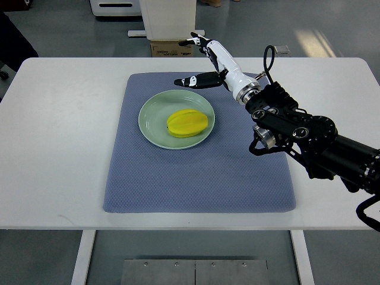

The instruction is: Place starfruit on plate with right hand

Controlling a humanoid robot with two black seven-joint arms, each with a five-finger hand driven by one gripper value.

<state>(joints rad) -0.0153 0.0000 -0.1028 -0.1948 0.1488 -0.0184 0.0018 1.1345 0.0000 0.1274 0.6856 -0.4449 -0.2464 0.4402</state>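
starfruit [187,123] on plate [151,113], robot hand [209,62] apart, empty

The mat [196,172] lies centred on the table [53,148]; the plate [149,127] rests on the mat's rear-left portion; the starfruit [187,123] lies in the plate, right of its centre. The right hand [208,62] is positioned behind and right of the plate, apart from it; its arm enters from the right edge.

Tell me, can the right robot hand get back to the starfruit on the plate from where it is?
Probably yes. The right robot hand hangs open just beyond the plate, and the starfruit lies uncovered on it. Nothing stands between them on the blue mat.
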